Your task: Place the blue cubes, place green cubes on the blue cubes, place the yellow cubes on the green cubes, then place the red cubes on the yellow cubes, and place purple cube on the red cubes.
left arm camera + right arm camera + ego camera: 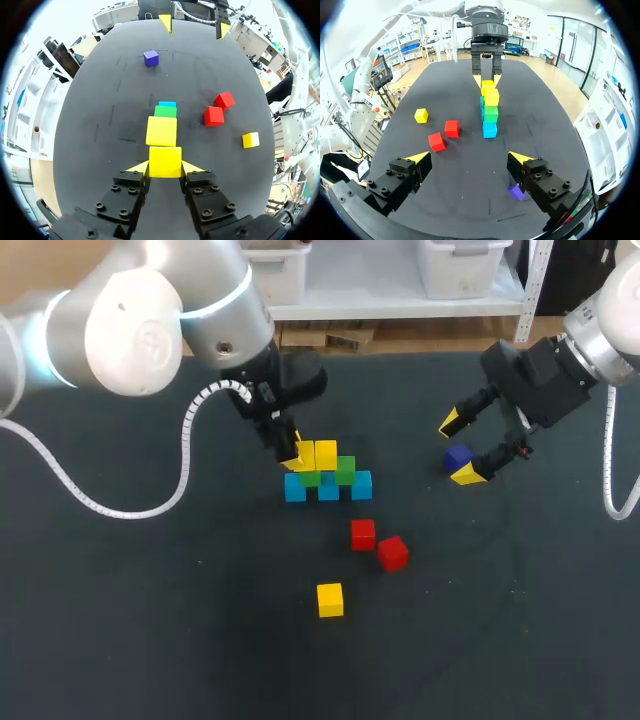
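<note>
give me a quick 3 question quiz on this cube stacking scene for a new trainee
1. True or false: the left jaws are shut on a yellow cube.
2. How many red cubes lie loose on the table?
3. Where is the purple cube? A: on top of the stack. B: on the table, below the open right jaws. C: gripped by the left jaws.

Key: 1 true; 2 two; 3 B.
</note>
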You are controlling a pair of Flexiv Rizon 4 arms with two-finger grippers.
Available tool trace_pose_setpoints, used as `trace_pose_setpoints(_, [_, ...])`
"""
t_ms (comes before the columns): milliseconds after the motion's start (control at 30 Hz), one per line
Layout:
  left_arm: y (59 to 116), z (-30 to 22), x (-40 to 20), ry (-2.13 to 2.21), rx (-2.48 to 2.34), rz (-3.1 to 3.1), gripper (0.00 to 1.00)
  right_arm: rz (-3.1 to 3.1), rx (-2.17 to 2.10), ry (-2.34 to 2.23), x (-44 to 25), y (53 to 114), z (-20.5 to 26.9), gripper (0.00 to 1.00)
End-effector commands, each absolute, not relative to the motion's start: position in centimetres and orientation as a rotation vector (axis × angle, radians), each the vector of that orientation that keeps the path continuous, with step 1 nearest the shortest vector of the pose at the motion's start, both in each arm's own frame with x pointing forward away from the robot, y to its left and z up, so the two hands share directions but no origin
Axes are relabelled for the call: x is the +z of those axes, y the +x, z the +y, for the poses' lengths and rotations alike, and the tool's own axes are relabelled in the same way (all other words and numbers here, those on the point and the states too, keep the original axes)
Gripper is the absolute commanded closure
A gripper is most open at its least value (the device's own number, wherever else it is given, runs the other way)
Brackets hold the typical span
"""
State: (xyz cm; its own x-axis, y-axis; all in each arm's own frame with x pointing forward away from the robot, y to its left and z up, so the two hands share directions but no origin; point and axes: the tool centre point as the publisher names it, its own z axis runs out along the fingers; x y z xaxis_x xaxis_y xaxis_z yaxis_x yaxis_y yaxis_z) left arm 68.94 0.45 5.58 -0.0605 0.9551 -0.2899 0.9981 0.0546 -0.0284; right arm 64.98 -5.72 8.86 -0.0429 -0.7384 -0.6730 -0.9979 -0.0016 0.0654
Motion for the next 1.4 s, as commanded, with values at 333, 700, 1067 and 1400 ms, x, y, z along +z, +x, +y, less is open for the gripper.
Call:
trace_pose_setpoints(333, [69.23, 0.5, 5.45, 2.012, -0.33, 2.139, 0.75, 1.829, 0.764, -1.788, 8.81, 65.05, -5.71, 0.0])
trace_pose_setpoints(700, [69.29, 0.51, 5.41, 2.014, -0.334, 2.139, 0.67, 1.829, 0.764, -1.788, 8.81, 65.05, -5.71, 0.0])
trace_pose_setpoints(1067, [69.39, 0.52, 5.38, 2.018, -0.335, 2.137, 0.6, 1.829, 0.764, -1.788, 8.81, 65.05, -5.71, 0.0])
trace_pose_setpoints(1400, [69.38, 0.58, 5.48, 2.018, -0.337, 2.139, 0.57, 1.829, 0.764, -1.788, 8.81, 65.05, -5.71, 0.0])
